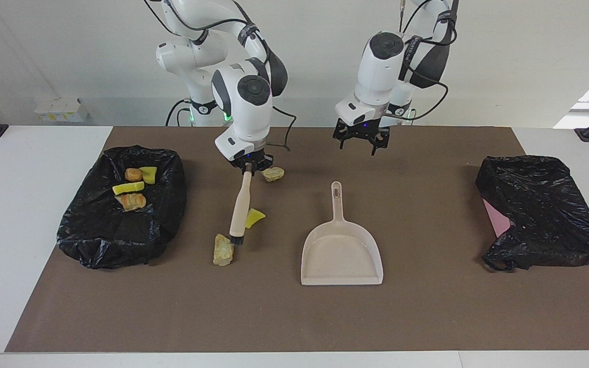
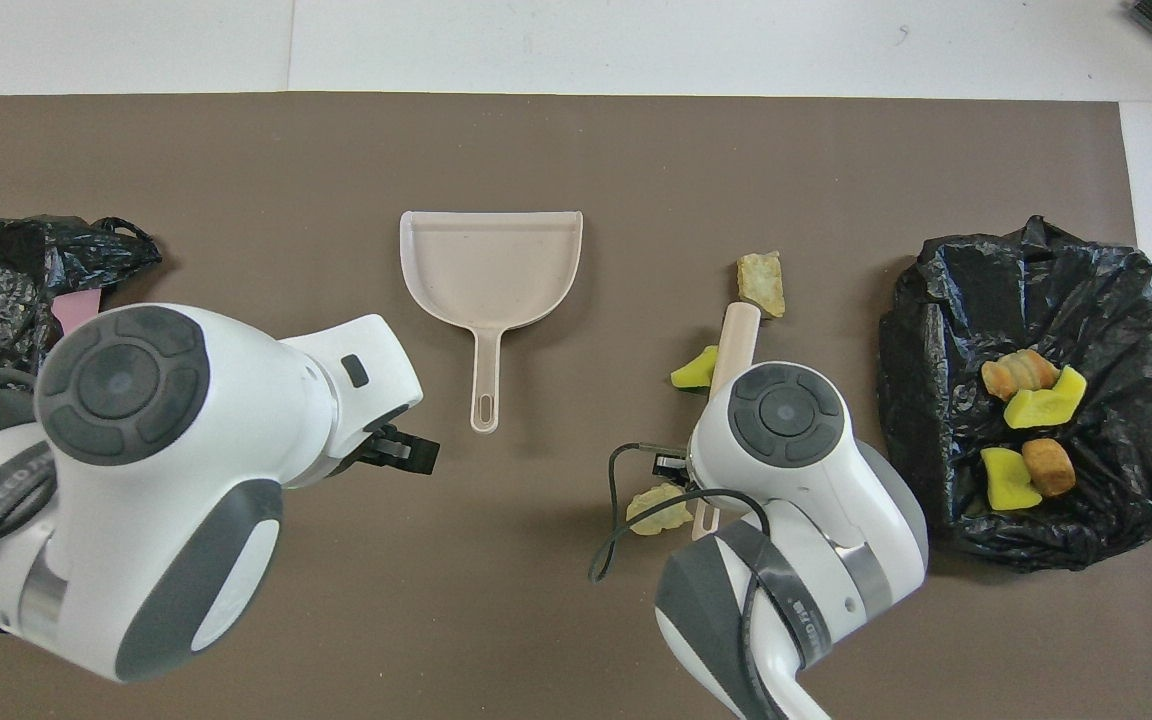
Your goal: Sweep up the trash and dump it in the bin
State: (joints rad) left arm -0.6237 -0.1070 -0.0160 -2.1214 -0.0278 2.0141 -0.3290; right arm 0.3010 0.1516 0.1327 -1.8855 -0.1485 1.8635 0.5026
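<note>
right arm: comes in from its base at the right arm's end, elbow raised, wrist bent down so the right gripper [image 1: 250, 167] points at the mat.
right gripper: clamped tight on the top of the brush [image 1: 240, 207] handle; in the overhead view the wrist housing hides it.
brush: pale handle slanting down away from the robots, dark bristle end low, just beside a tan lump [image 1: 223, 250].
left arm: reaches in from its base, forearm dropping steeply, left gripper [image 1: 359, 142] hanging over bare mat on the robots' side of the dustpan [image 1: 342, 252] handle.
left gripper state: fingers spread apart, holding nothing.
dustpan: flat on the mat mid-table, handle toward the robots, pan empty.
trash on mat: one yellow chunk [image 1: 254, 216] right beside the brush handle; a second tan lump [image 1: 273, 174] near the right gripper; the first tan lump farther from the robots.
trash in bag: four pieces [image 1: 132, 188] lying in the open black bag [image 1: 100, 235] at the right arm's end.
other bag: a crumpled black bag [image 1: 545, 214] at the left arm's end, some pink showing at its edge.
</note>
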